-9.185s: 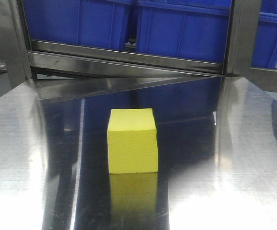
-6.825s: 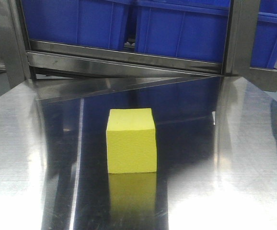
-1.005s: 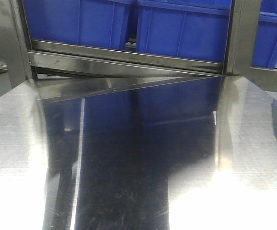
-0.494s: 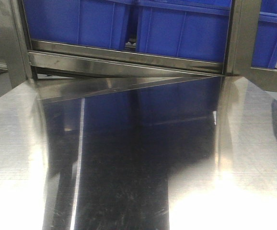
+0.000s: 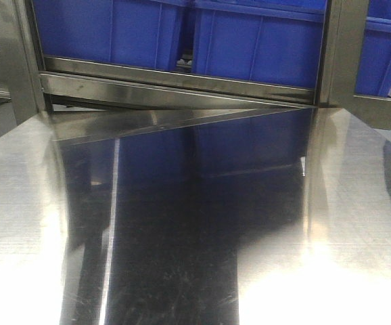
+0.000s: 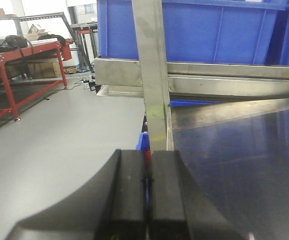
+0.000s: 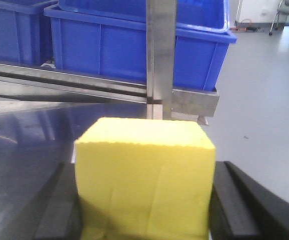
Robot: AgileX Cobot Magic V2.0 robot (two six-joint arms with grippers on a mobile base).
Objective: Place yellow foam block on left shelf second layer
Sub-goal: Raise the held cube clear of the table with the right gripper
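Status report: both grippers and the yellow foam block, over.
Left gripper shut, empty. Right gripper shut on yellow foam block. Shelf post and blue bin directly ahead.

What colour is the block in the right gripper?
Bright lemon yellow; the foam block shows best in the right wrist view.

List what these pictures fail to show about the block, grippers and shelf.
Right wrist view: the yellow foam block hides the fingertips of the right gripper; the edge cuts off the block's base.
Left wrist view: the shut left gripper fills the foreground; a shelf post shows, its second layer unidentifiable.
Front view: block and both grippers lie outside the frame; only table, metal shelf frame and blue bins show.
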